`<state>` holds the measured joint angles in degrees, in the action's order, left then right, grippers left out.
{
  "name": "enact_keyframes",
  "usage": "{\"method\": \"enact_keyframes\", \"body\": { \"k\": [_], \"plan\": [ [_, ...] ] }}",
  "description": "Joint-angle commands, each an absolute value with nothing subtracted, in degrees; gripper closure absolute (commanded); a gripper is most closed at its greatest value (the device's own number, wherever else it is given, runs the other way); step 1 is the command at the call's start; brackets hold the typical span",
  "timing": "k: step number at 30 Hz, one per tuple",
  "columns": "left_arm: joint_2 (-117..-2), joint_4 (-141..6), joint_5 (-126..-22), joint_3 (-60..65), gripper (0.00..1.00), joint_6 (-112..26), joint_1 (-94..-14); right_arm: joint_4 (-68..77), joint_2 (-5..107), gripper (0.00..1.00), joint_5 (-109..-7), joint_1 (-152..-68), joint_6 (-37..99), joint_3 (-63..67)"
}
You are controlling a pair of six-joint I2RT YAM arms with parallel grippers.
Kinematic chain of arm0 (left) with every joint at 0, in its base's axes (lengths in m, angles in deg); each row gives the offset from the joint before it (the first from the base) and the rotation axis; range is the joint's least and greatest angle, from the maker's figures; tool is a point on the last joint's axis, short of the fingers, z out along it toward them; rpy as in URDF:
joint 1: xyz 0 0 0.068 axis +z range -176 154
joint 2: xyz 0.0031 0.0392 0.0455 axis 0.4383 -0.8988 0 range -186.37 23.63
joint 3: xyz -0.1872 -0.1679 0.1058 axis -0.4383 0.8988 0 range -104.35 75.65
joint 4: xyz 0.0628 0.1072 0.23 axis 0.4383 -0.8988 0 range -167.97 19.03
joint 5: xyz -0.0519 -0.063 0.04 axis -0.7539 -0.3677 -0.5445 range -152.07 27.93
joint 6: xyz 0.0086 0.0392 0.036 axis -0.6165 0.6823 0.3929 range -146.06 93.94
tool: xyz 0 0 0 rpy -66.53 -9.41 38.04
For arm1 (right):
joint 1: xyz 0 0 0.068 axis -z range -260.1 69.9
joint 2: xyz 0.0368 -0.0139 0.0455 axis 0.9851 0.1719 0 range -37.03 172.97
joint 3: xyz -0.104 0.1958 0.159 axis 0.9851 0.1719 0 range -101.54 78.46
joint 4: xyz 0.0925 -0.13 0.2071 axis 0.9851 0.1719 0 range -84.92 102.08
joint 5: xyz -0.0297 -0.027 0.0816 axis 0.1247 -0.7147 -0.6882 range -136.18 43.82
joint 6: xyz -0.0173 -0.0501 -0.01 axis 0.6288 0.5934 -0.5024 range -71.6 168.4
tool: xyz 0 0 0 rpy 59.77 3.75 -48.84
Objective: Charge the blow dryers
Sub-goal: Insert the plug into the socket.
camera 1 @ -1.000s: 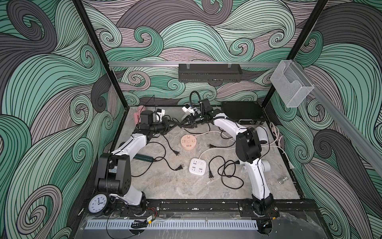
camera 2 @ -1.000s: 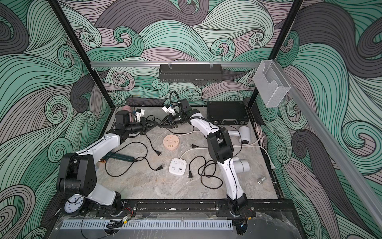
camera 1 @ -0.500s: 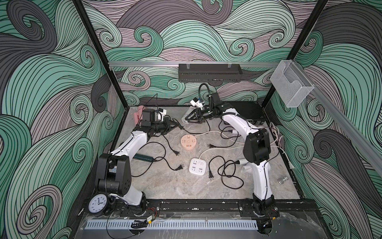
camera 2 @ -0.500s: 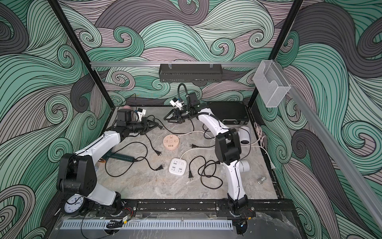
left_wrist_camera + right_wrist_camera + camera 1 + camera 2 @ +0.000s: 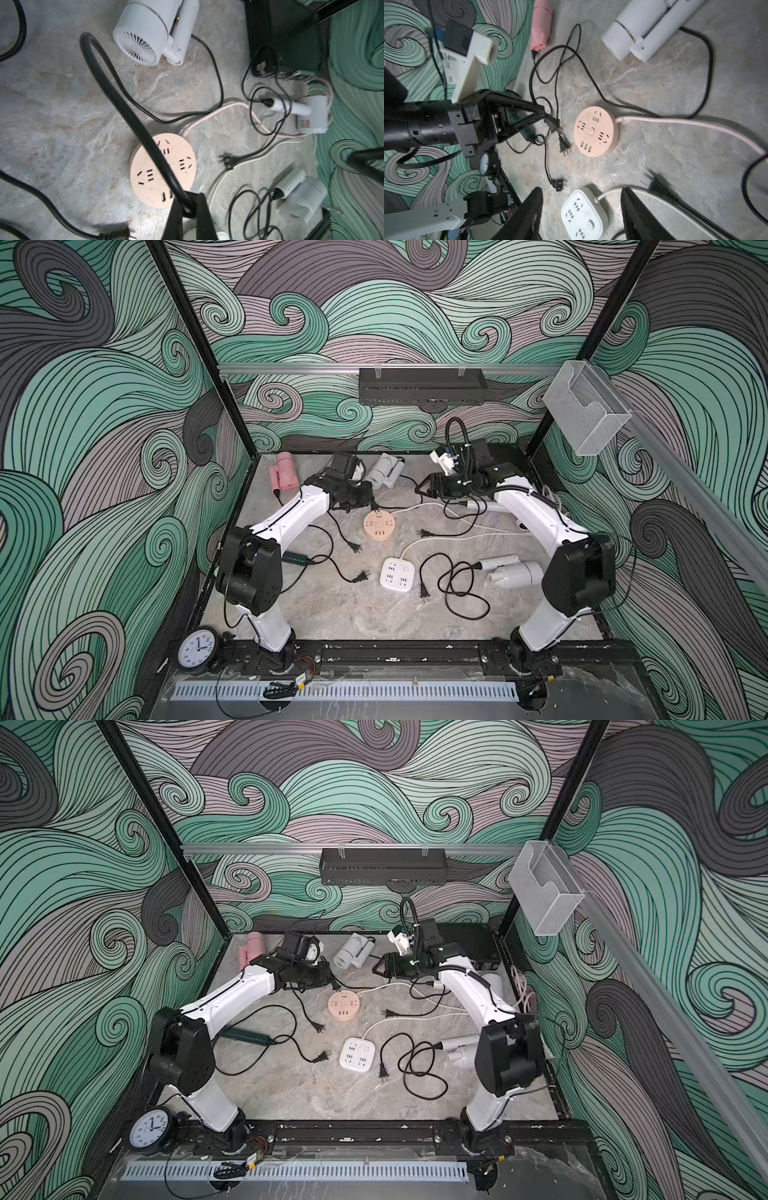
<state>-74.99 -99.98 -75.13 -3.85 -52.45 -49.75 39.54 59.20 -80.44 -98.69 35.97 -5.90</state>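
five blow dryers are scattered on the desk (image 5: 332,614), reading the top views like a clock with 12 at the back wall. the pink dryer (image 5: 284,475) is at 11 in the back corner and a white dryer (image 5: 382,475) is at 12. a second white dryer (image 5: 311,116) is around 2, mostly hidden behind the right arm, and a third white dryer (image 5: 513,572) is at 4. the dark green dryer (image 5: 249,1038) is at 9, half tucked under the left arm. the left tool (image 5: 545,116) is clamped tight on a black cord (image 5: 116,99) just behind its plug (image 5: 563,146). that plug hangs prongs down just beside the round peach hub (image 5: 379,524), at about the hub's 11. can't tell which dryer that cord runs to, the cords cross over each other too much. the right tool (image 5: 420,489) hovers around the hub's 2 with its jaws spread wide and nothing between them. the square white hub (image 5: 397,574) sits at 6 from the peach one, well apart from both tools. some loose plugs (image 5: 355,547) lie flat on the desk near the two hubs. a little clock (image 5: 198,648) sits at 7 by the left arm's base.
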Motion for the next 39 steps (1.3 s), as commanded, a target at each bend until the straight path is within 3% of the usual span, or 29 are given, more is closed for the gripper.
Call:
{"method": "enact_keyframes", "body": {
  "k": [1, 8, 39],
  "plan": [
    [-76.8, -103.3, -64.1, -5.9, 1.0, -50.5, -52.4, 37.7, 54.3, 0.39, -70.4, -98.6, 39.3, -1.3],
    [-82.1, -101.7, -56.1, -8.3, 1.0, -50.7, -56.7, 35.9, 51.9, 0.39, -66.5, -98.5, 39.7, 3.6],
    [-88.6, -90.6, -46.1, -6.9, 1.0, -49.9, -60.6, 35.4, 53.2, 0.39, -61.9, -100.1, 41.5, 6.9]
  ]
}}
